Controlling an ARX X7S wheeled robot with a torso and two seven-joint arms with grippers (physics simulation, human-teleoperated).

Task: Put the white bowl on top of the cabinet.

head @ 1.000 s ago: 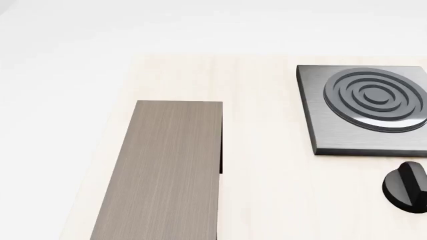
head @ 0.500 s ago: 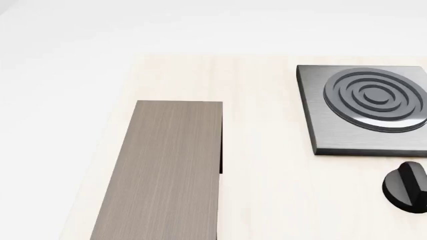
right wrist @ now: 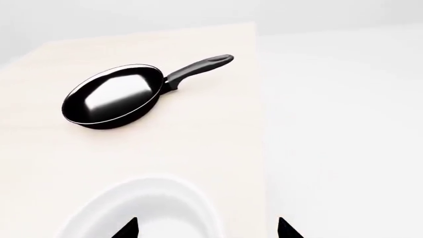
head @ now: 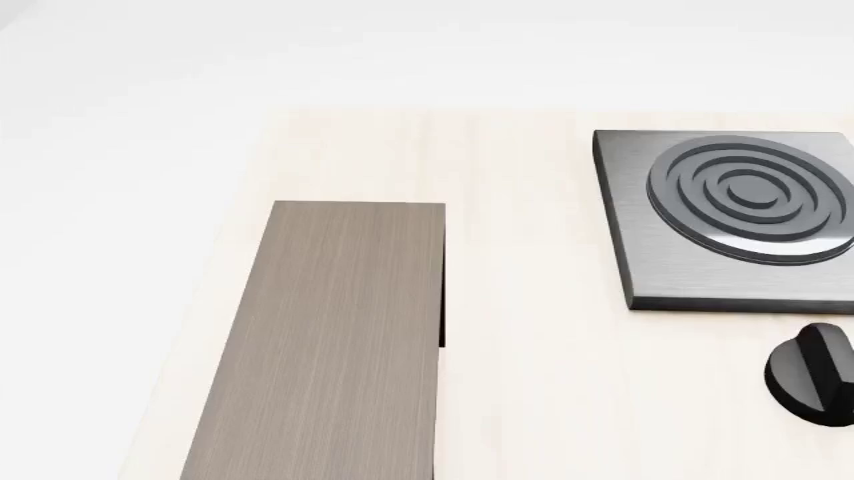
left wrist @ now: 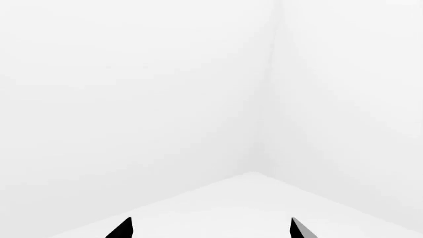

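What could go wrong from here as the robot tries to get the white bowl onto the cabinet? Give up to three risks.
1. The bowl shows only in the right wrist view, cut off by the frame edge, so the right gripper, open, could misjudge its rim.
2. The pan lies on the same table and could be knocked.
3. The cabinet is narrow; a bowl set off-centre might slip off.

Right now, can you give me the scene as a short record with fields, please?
cabinet: on the light wood table, its top bare
white bowl: on the table, just ahead of the right hand
frying pan: farther on, empty
stove plate: at the head view's right, a black knob near it
left hand: open, faces white walls
right hand: open, empty
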